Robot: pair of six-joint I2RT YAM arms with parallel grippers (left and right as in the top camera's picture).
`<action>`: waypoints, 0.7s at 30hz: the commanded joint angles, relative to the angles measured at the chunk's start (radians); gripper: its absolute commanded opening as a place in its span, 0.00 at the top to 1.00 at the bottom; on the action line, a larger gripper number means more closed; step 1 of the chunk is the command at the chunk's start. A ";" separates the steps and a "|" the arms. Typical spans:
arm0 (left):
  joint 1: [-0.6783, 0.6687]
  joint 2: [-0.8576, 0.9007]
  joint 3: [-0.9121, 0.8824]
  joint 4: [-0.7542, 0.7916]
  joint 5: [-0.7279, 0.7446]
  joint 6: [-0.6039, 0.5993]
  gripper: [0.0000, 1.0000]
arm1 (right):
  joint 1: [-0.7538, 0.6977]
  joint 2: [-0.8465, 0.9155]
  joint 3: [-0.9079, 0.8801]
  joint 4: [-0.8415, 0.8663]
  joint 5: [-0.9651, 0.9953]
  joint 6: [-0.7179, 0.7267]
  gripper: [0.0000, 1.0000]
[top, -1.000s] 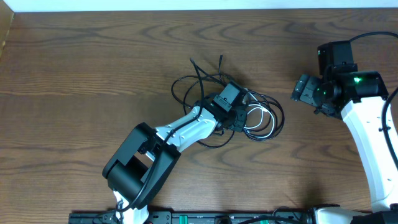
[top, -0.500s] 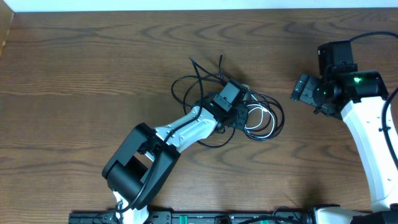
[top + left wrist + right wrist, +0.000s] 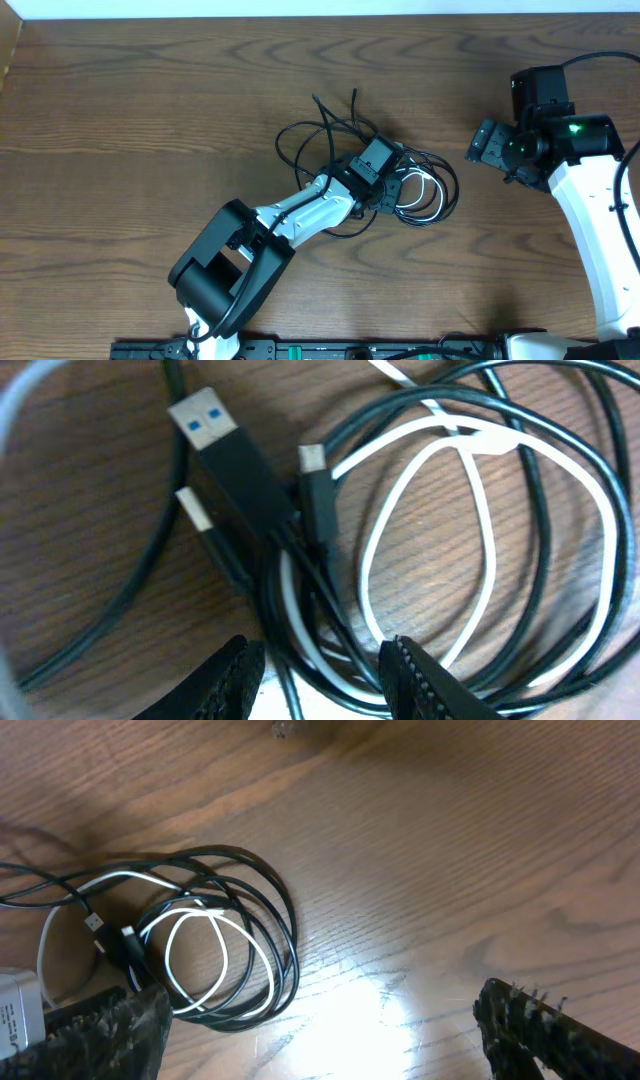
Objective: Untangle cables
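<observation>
Between the tips of the half-open left pincer (image 3: 325, 675) lie the cables (image 3: 245, 475), ungripped.

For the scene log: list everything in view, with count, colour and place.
table: one, brown wood, under everything
black cables: several, exact count unclear, tangled loops mid-table
white cable: one, white, coiled among the black loops
USB plugs: three, black with silver metal tips, in the tangle
left tool: one, black, open, over the tangle
right tool: one, black, open, empty, apart from the tangle
arms: two, white and black, rising from the near edge
</observation>
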 commanded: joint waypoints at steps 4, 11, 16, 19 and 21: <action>-0.005 0.020 -0.011 -0.014 -0.030 -0.024 0.56 | -0.003 -0.006 -0.004 0.000 -0.003 -0.013 0.06; -0.039 0.026 -0.018 0.003 -0.031 -0.032 0.56 | -0.003 -0.006 -0.004 -0.001 -0.003 -0.013 0.06; -0.061 0.056 -0.018 0.009 -0.035 -0.032 0.57 | -0.003 -0.006 -0.004 -0.002 -0.004 -0.013 0.06; -0.063 0.063 -0.018 0.008 -0.034 -0.032 0.59 | -0.003 -0.006 -0.004 -0.003 -0.003 -0.013 0.06; -0.063 0.063 -0.017 0.008 -0.034 -0.032 0.66 | -0.003 -0.006 -0.004 -0.004 -0.004 -0.013 0.06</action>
